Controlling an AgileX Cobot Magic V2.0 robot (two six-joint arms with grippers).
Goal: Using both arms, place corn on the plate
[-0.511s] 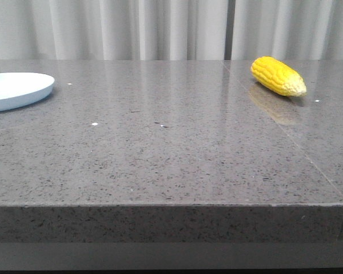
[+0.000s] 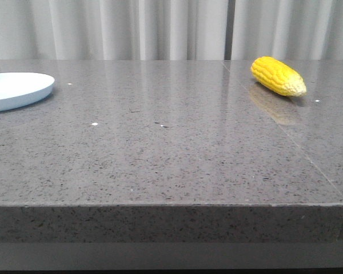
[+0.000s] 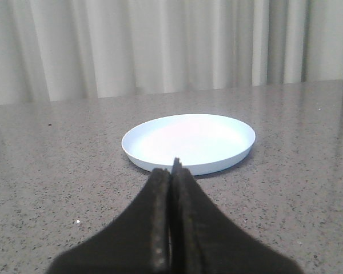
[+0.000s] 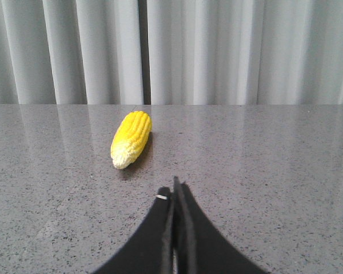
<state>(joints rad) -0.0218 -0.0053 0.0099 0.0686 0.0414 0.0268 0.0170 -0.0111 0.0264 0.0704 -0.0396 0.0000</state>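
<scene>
A bright yellow corn cob lies on its side on the far right of a grey speckled tabletop, its paler tapered tip pointing right and toward the camera in the front view, while the pale blue-white plate sits at the far left edge, well apart from it and with nothing on it. Neither arm shows in the front view. Each wrist camera shows its own tool: the left gripper, fingers pressed together and holding nothing, is aimed at the plate, which lies just ahead of its tips; the right gripper, fingers likewise closed and holding nothing, faces the corn, which rests ahead of it and off to one side, not touching.

Nothing has been picked up, so the step in hand looks like the right arm's approach to the cob. Doing it well likely means spreading the fingers before descending, turning the wrist so they straddle the cob across its thick middle rather than the narrow tip, and closing gently, since a round cob on a glossy tabletop may roll away if nudged from one side. With the plate so far across, a hand-over to the left arm seems probable.
</scene>
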